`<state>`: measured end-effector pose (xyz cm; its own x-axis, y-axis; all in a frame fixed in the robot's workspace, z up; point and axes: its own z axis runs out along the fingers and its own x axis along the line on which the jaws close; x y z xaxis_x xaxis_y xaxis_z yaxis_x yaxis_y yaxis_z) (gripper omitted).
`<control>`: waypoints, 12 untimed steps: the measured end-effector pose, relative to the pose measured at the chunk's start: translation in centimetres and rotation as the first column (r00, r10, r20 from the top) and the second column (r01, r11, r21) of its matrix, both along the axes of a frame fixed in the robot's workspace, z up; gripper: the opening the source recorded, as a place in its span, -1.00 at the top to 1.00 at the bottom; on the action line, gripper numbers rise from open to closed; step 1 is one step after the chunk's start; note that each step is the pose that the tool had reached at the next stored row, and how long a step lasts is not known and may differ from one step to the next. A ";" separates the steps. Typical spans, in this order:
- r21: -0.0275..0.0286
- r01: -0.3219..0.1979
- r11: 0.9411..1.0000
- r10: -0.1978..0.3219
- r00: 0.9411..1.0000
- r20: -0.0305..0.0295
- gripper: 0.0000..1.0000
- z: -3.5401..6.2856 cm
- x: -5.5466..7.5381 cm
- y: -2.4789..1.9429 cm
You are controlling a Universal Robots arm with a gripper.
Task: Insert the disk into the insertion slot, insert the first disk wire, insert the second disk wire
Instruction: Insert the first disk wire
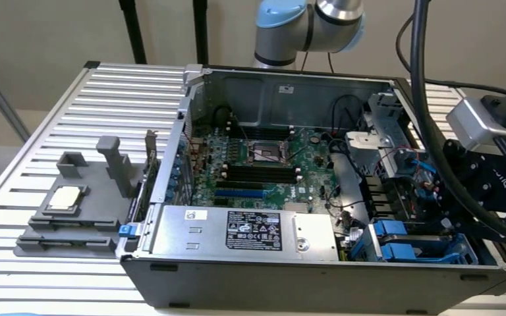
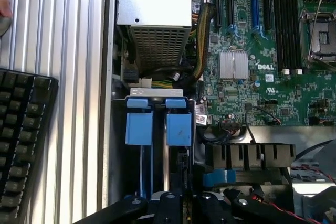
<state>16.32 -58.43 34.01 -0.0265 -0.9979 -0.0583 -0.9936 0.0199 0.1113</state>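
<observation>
The insertion slot (image 2: 156,92) is a grey metal cage with blue rails at the open computer case's corner, at the exterior view's lower right (image 1: 411,245). Two blue carrier tabs (image 2: 178,128) stand side by side in it, edge-on. The disk's silver body and label are hidden, so I cannot tell which tab is its. My gripper (image 2: 184,203) hangs just above the cage, its black fingers drawn together, shut, with nothing clearly between them. In the exterior view the black wrist (image 1: 477,181) hovers over the case's right side. Red and black wires (image 2: 265,199) lie beside the fingers.
The silver power-supply box (image 1: 244,230) fills the case's front. The green motherboard (image 1: 262,164) lies behind it. On the slatted table (image 1: 121,92) a grey fixture (image 1: 73,217) with posts stands at the exterior view's left. A black keyboard (image 2: 21,140) lies beside the case.
</observation>
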 end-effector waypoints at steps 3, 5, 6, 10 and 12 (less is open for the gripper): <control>-0.001 0.000 1.000 0.000 1.000 0.000 0.66 -0.02 0.0 0.23; 0.000 0.000 1.000 0.000 1.000 0.000 0.66 -0.04 0.0 0.28; -0.001 0.000 1.000 0.000 1.000 0.000 0.66 -0.04 0.0 0.29; -0.001 0.000 1.000 0.000 1.000 0.000 0.66 -0.04 0.0 0.29; -0.003 0.000 1.000 0.000 1.000 0.000 0.66 -0.04 0.0 0.29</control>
<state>16.37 -58.14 33.97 -0.0265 -0.9981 -0.0553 -0.9936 0.0202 0.1112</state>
